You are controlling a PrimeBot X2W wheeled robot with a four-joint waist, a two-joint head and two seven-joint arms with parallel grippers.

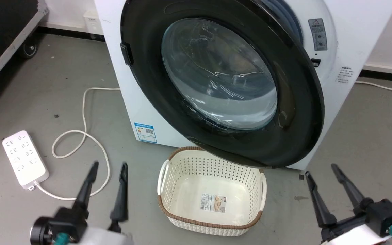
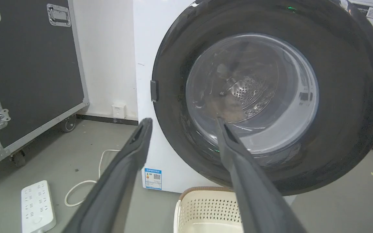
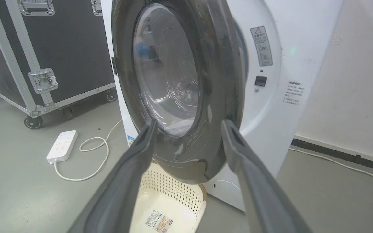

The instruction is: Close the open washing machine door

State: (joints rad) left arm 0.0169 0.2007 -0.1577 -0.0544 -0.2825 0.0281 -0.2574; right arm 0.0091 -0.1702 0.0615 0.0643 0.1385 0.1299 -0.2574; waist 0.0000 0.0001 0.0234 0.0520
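The washing machine door (image 1: 298,102), a wide black-rimmed disc with a bulging clear glass centre, stands ajar in front of the white machine (image 1: 356,37), with a gap along its right edge. The door (image 2: 345,81) faces the left wrist camera; the door (image 3: 219,81) is seen at a slant from the right wrist, swung away from the machine's front (image 3: 270,97). My left gripper (image 1: 109,167) is open at the lower left, well short of the door. My right gripper (image 1: 320,170) is open at the lower right, below the door's free edge, touching nothing.
An empty cream basket (image 1: 213,163) with a brown rim sits on the floor under the door. A white power strip (image 1: 24,158) and its looped cord (image 1: 83,136) lie to the left. A black wheeled flight case (image 2: 28,64) stands at far left.
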